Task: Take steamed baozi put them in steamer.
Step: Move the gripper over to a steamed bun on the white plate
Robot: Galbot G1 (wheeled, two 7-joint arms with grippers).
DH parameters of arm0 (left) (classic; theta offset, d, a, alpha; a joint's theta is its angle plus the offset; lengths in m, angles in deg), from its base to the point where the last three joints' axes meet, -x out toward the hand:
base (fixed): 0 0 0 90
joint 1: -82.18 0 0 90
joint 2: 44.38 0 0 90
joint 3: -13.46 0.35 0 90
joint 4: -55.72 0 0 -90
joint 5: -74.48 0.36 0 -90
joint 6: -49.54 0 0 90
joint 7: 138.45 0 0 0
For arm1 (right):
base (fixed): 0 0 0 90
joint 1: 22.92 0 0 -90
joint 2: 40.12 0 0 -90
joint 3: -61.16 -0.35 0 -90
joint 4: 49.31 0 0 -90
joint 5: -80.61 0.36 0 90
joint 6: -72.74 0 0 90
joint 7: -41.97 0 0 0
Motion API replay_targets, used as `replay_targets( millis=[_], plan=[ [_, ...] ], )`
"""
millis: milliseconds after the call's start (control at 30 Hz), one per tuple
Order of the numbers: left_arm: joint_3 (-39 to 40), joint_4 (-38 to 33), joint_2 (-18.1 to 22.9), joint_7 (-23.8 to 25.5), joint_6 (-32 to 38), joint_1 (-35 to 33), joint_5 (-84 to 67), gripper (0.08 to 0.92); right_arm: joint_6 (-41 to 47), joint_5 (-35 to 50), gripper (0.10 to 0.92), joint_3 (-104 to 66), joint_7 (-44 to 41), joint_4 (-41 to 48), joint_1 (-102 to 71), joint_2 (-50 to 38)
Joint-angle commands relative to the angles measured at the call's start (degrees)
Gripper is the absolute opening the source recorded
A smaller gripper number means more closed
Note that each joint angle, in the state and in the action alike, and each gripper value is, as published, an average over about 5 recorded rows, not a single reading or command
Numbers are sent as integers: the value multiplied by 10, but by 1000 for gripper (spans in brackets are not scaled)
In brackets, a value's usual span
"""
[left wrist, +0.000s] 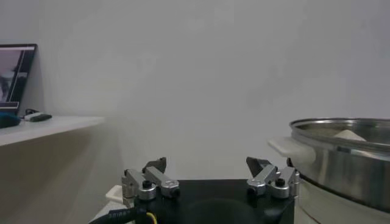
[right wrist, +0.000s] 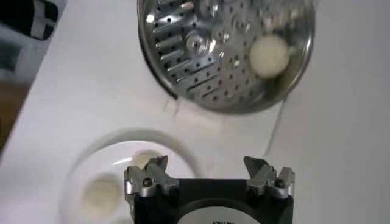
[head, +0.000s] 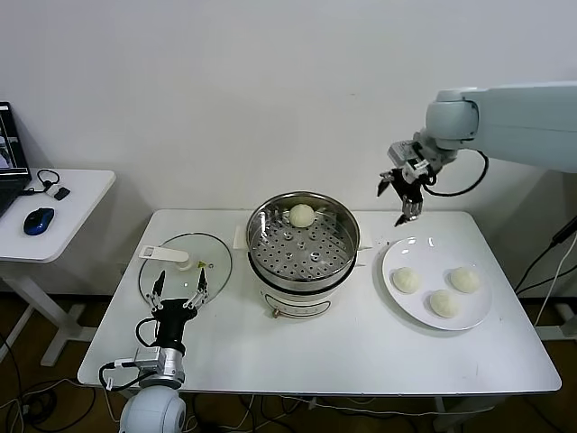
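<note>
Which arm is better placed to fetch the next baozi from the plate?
Right. The right gripper hangs open high up behind the plate with three baozi. The left gripper sits open by the glass lid, across the steamer from them.

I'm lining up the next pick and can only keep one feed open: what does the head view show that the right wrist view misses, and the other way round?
Only the head view: the left gripper open, raised at the table's near left beside the glass lid; the right gripper open and empty, raised behind the plate; all three plated baozi; the side desk with the mouse.

Only the right wrist view: a straight-down look between the right gripper's fingers.

Both: the steamer with one baozi on its perforated tray.
</note>
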Motion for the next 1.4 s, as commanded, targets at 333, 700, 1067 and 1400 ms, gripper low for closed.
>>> replay_targets(
  millis=[333, 700, 1067, 1400],
  plan=[
    [-6, 10, -7, 1, 1, 7, -9, 823, 94, -22, 823, -36, -24, 41, -132, -71],
    [-10, 27, -9, 1, 3, 12, -15, 823, 82, -72, 823, -110, -25, 123, -236, -57],
    [-13, 41, -16, 1, 4, 16, -17, 823, 69, -112, 823, -159, -24, 191, -325, -48],
    [-15, 45, -16, 1, 4, 16, -14, 823, 51, -133, 823, -204, -21, 243, -378, -31]
  ],
)
